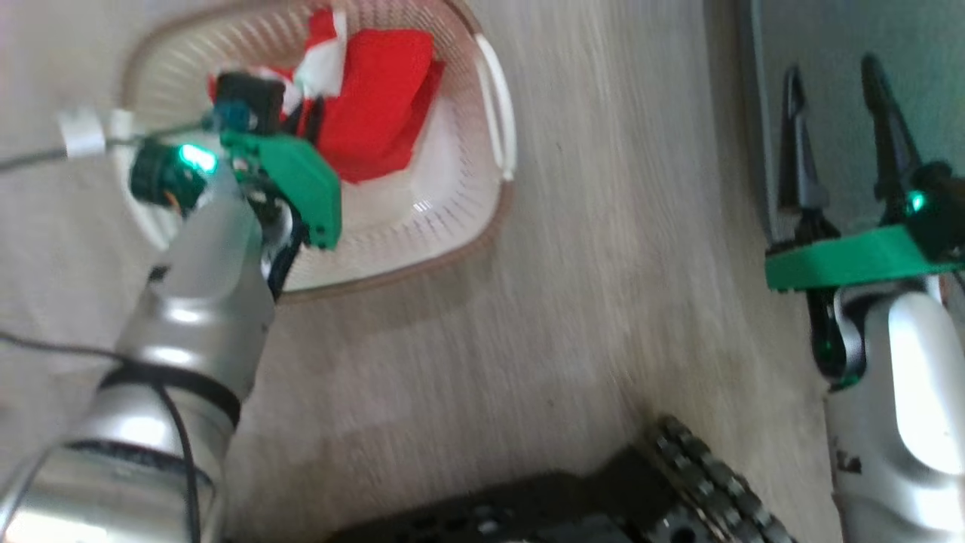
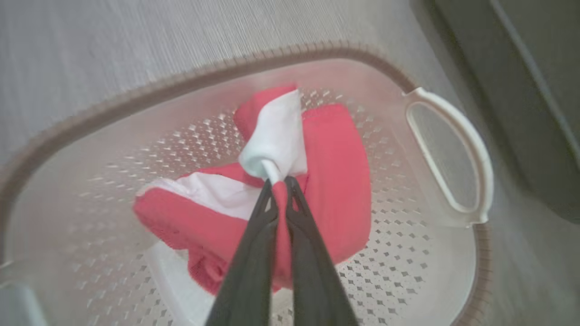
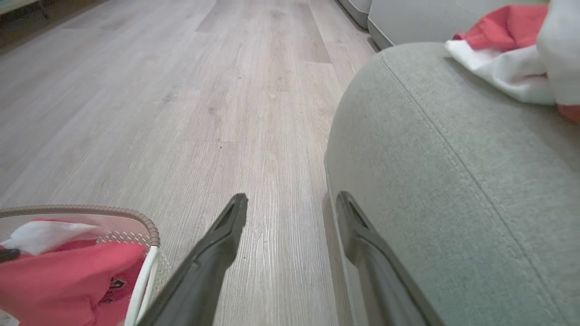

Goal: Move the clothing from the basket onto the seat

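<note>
The pale wood-grain floor (image 3: 181, 113) is spreading across the upper left of my right wrist view, and it is carrying everything here. The seat (image 3: 453, 181) is bulging in from the right of that view, big and grey-green, with a stitched seam curving over its rounded edge. In the head view the seat (image 1: 935, 45) is occupying the upper right corner.

The basket (image 2: 448, 253) is standing on the floor, well apart from the seat. Its brown rim is arcing across the top of my left wrist view and one white handle is showing at the right. In the head view the basket (image 1: 452, 226) is sitting at the upper left, and its rim (image 3: 90, 210) is peeking into the lower left of my right wrist view.

The clothing (image 2: 335, 181) is lying inside the basket, red with white panels, bunched up at the centre of the left wrist view. From the head view the clothing (image 1: 377, 98) is showing red at the top of the basket, just beyond my left wrist.

A second red and white garment (image 3: 503, 68) is lying on the seat, in the upper right of the right wrist view.

My left jaws are closing tight on the clothing, and my left fingers (image 2: 253, 253) are pinching a fold of red and white between their tips.

My right jaws are standing wide apart and gripping nothing. My right fingers (image 3: 213, 253) are pointing over the floor just beside the seat's edge.
</note>
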You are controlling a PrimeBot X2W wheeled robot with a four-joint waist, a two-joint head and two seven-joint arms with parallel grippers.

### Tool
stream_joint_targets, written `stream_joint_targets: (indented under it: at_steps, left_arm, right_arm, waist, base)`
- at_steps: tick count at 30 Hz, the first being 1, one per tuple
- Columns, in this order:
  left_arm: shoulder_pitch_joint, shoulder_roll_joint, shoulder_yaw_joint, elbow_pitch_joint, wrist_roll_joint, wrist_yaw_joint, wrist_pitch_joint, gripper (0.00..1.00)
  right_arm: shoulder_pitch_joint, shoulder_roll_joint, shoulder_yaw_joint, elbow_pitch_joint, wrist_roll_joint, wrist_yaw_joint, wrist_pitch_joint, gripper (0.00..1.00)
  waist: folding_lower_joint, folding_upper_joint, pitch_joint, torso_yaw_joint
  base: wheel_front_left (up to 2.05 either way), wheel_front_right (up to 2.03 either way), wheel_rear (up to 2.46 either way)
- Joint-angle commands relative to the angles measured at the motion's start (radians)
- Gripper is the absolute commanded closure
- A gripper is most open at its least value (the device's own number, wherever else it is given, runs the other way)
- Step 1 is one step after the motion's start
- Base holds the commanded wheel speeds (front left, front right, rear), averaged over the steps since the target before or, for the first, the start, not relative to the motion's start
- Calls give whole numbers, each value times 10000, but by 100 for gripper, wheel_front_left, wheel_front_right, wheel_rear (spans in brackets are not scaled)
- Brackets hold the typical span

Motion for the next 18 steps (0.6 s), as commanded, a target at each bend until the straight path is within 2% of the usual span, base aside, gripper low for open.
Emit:
stream_joint_targets:
  at_steps: [1,5,7,12,18]
  left_arm:
    - [502,110,246,-402,-290,-48,-182,100]
    - [1399,105,218,-1309,-1044,-96,-309,100]
    - [1838,104,234,-1921,-1251,49,-324,100]
    - [3158,116,569,-3587,-1268,585,-330,100]
    - [4440,377,821,-4507,-1179,731,-331,100]
  right_arm:
    - [486,20,28,-179,-149,-4,-65,0]
    - [859,16,-184,19,-516,-4,-65,0]
    - [1072,-49,-364,89,-640,-4,-65,0]
    - [1544,-345,-473,340,-859,-4,-65,0]
    - [2103,-585,-426,704,-882,-4,-65,0]
  waist:
    - [1,-1,-1564,1155]
    - [1,-1,-2788,1741]
    - [1,-1,-3370,2071]
    - [1,-1,-4606,2638]
    - [1,-1,-5752,3005]
  base:
    - [0,0,0]
    - [0,0,0]
    - [0,0,0]
    - [0,0,0]
    - [0,0,0]
